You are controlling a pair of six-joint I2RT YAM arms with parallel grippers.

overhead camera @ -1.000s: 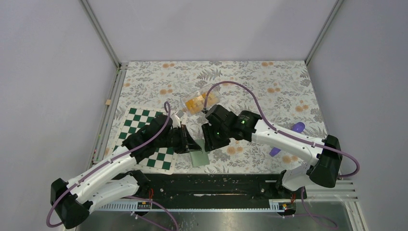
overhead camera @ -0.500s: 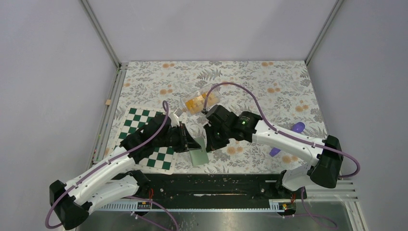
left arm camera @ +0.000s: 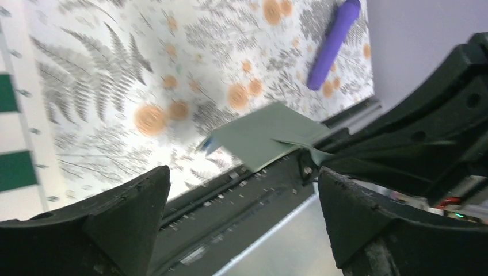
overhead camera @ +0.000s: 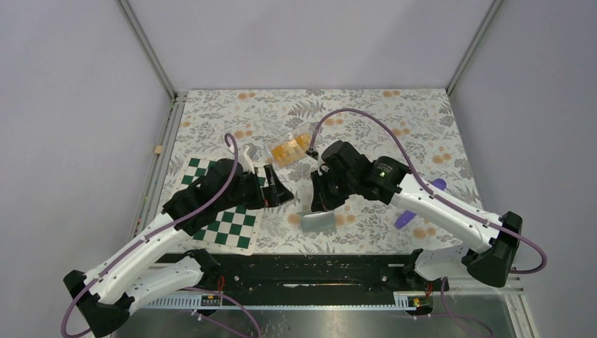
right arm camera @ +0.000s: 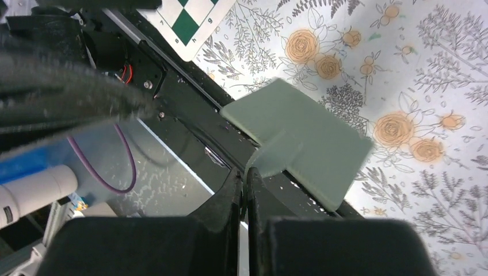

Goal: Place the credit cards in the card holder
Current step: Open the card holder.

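Right gripper (right arm camera: 246, 175): the jaws are pressed together, pinching a folded flap of the card holder between the fingertips. Seen from above, the right gripper (overhead camera: 322, 203) sits a little right of the desk's middle, toward the near side.
Left gripper (left arm camera: 243, 172): the jaws are spread wide with nothing between them. From above, the left gripper (overhead camera: 277, 191) hangs over the right-hand edge of the chequered board. It points toward the right gripper, with a gap between the two.
Card holder (right arm camera: 299, 141): a flat grey-green sleeve, gripped by its flap and hanging tilted. In the right wrist view it overlaps the near edge of the cloth and the black rail. From above, the card holder (overhead camera: 318, 222) lies just on the near side of the right gripper, close to the desk's front edge. Whether any part of it touches the cloth, I cannot tell.
Credit cards (overhead camera: 287, 150): orange-yellow, bunched inside a clear box farther back on the desk. They lie beyond both grippers and apart from the card holder.
Clear box (overhead camera: 310, 132): lies at a slant on the cloth, just past the board's far right corner.
Chequered board (overhead camera: 236, 227): green and white, flat on the left part of the desk, with the left arm crossing over it.
Purple stick (left arm camera: 334, 43): lies on the cloth at the right side, partly hidden under the right arm when seen from above.
Desk (overhead camera: 373, 116): covered by a cloth printed with grey ferns and orange flowers.
Black rail (overhead camera: 317, 271): runs along the desk's near edge, between the arm bases.
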